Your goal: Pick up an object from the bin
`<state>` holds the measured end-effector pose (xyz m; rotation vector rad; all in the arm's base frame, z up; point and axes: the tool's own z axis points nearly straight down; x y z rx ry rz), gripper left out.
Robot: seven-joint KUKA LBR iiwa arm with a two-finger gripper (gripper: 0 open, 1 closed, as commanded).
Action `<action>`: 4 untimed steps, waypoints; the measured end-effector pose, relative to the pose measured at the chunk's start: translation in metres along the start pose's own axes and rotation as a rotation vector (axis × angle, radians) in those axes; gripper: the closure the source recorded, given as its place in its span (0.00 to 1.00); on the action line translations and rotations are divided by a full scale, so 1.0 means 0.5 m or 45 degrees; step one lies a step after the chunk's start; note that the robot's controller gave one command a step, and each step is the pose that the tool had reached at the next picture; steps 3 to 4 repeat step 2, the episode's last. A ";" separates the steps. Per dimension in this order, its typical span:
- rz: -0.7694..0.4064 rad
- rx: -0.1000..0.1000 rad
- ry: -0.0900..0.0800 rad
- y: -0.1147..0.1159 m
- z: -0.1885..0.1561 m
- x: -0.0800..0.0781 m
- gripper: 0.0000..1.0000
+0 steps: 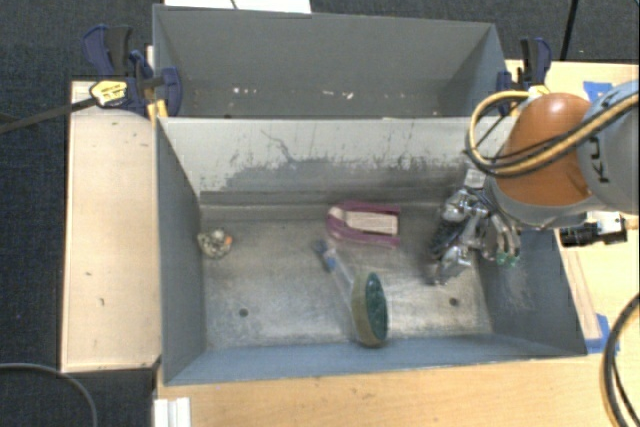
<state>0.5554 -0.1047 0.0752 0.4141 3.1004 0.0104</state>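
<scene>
My gripper [447, 262] hangs low over the right part of the bin floor, its metal fingers pointing down over bare metal with nothing seen between them. To its left lies a pink and purple block-like thing [364, 221] near the back wall. In front of that, a brush-like tool with a blue-grey handle and a dark green oval head [368, 307] lies slanted toward the front wall. A small clear, pale thing [214, 241] sits alone at the far left.
The arm with its orange dome and yellow cables comes in over the bin's right wall. The right wall slopes close beside the gripper. Open floor stretches across the front left of the bin.
</scene>
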 end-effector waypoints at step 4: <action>-0.264 0.011 0.008 -0.037 -0.386 0.024 1.00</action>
